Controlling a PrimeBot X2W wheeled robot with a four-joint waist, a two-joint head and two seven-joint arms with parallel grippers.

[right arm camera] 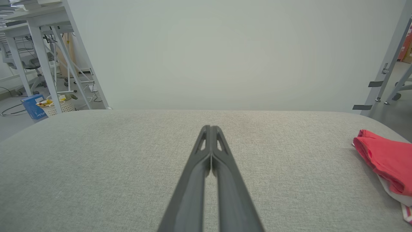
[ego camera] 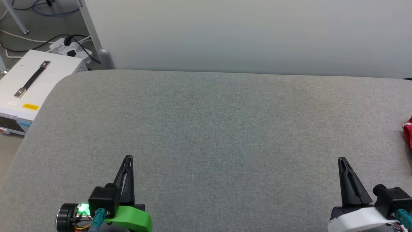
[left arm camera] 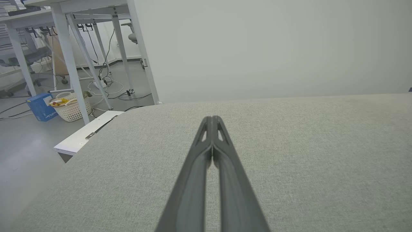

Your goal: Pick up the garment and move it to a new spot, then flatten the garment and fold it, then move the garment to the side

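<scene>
Head view: left pincer (ego camera: 128, 158) and right pincer (ego camera: 342, 159) closed, empty, over grey table (ego camera: 206, 129); garment (ego camera: 408, 132) far right, white box (ego camera: 35, 80) left.

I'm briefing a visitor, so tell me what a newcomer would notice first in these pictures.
The red garment stands out, bunched at the right edge of the grey table. Next come the left pincer and right pincer, both shut and holding nothing, over the table's near side.
</scene>
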